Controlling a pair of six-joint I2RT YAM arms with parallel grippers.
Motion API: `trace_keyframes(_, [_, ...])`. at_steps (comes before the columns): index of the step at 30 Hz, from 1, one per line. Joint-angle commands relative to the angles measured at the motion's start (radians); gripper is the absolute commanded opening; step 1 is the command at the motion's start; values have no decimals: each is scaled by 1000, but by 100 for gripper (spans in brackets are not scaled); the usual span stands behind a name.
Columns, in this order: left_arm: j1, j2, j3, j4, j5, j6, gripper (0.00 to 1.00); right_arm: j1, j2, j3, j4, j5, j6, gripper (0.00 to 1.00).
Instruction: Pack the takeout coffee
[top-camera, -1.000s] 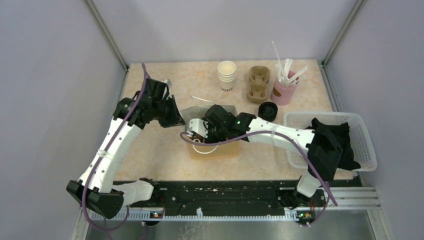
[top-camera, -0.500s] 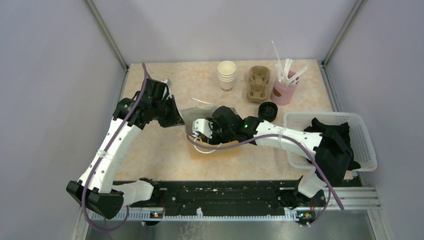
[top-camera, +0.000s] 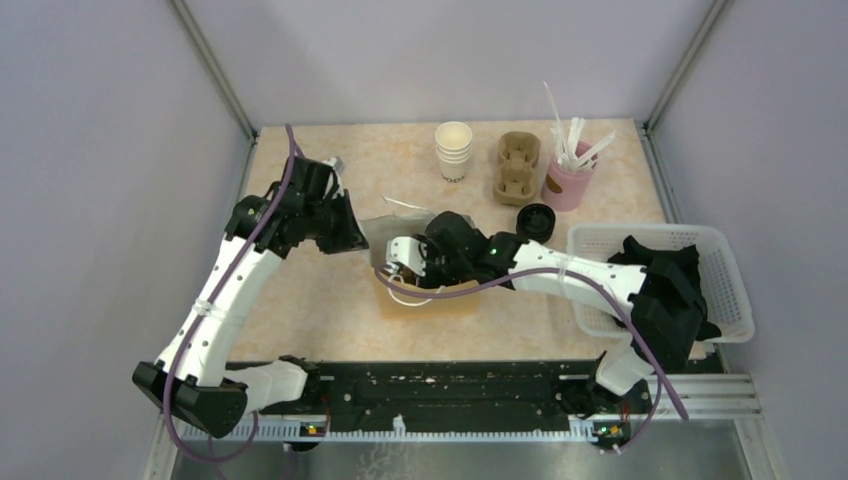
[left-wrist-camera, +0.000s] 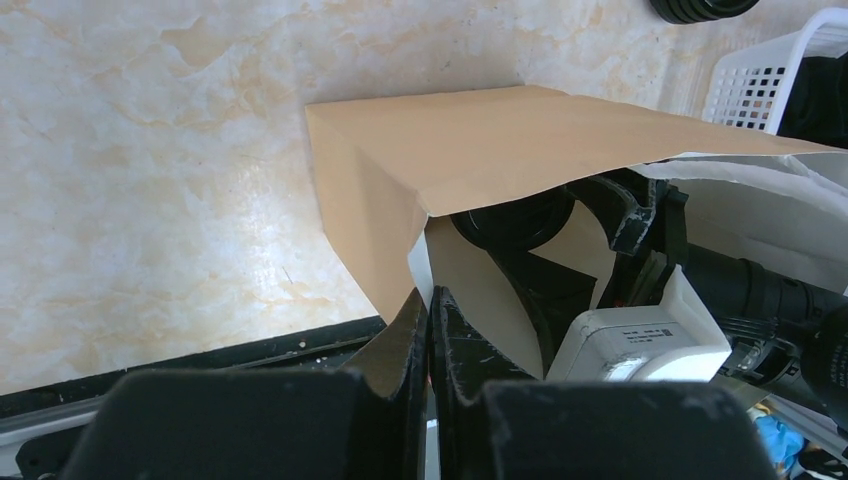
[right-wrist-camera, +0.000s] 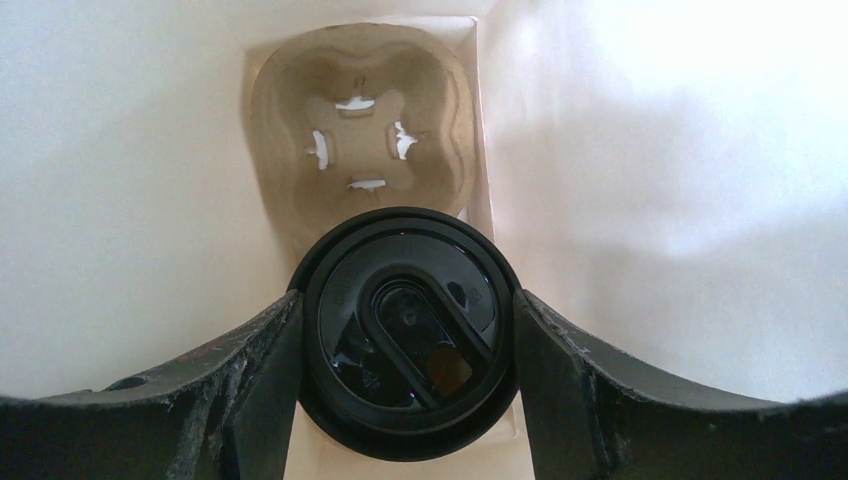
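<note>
One marble-patterned table (top-camera: 320, 300) carries everything, and the brown paper bag (top-camera: 445, 302) near its middle is the marker for the rest. Two arms reach to that bag, one from each side.

One white slotted basket (top-camera: 600, 236) stands to the right of the bag, well apart from it.

The bag itself is a single one, with its mouth turned upward. The left gripper (left-wrist-camera: 430, 305) is clenched on the bag's edge, with both fingers pressed together over the paper rim.

There are two places with moulded cardboard carriers. One carrier (right-wrist-camera: 360, 120) sits deep inside the bag, and its cup well is empty. The other cardboard carrier (top-camera: 518, 166) lies beyond the bag toward the far right.

One stack of lidless white cups (top-camera: 453, 150) stands beyond the bag, to the left of that outer carrier. How many cups it holds I cannot tell.

One pink cup (top-camera: 568, 185) holding several white sticks stands beyond the bag, farthest right of that far row.

One pile of black lids (top-camera: 536, 221) sits just beyond and to the right of the bag.

The takeout coffee (right-wrist-camera: 405, 340), a single cup, is inside the bag, nearer the mouth than the inner carrier. The right gripper (right-wrist-camera: 405, 300) grasps it, one finger against each side of its black lid.
</note>
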Motion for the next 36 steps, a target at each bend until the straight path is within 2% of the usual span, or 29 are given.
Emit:
trace_keyframes(1, [2,-3,27,11,-28,33,8,-17,35,-125,-258,13,14,12])
trace_keyframes(4, [1,-3,27,12,-23,31,7,-16,26,-77,-273,27,24,16])
trace_keyframes(9, [1,-14,4,52,14,24,7,-16,18,90,-319,37,73,32])
trace_keyframes(15, [2,-19,-2,73,29,14,6,-11,-11,174,-330,93,109,45])
trace_keyframes(21, [3,-24,-11,93,41,24,6,-3,-17,262,-337,121,142,64])
trace_keyframes(23, [1,-23,-15,95,43,25,5,7,-7,293,-351,133,154,80])
trace_keyframes(24, [2,-22,-15,96,43,24,5,14,-2,312,-359,136,157,93])
trace_keyframes(25, [3,-22,-16,97,44,22,5,20,1,325,-365,149,160,98])
trace_keyframes(31, [2,-32,-11,109,33,9,3,45,1,423,-435,225,218,99])
trace_keyframes(36, [2,-39,-5,123,10,-4,0,85,5,586,-571,334,346,99])
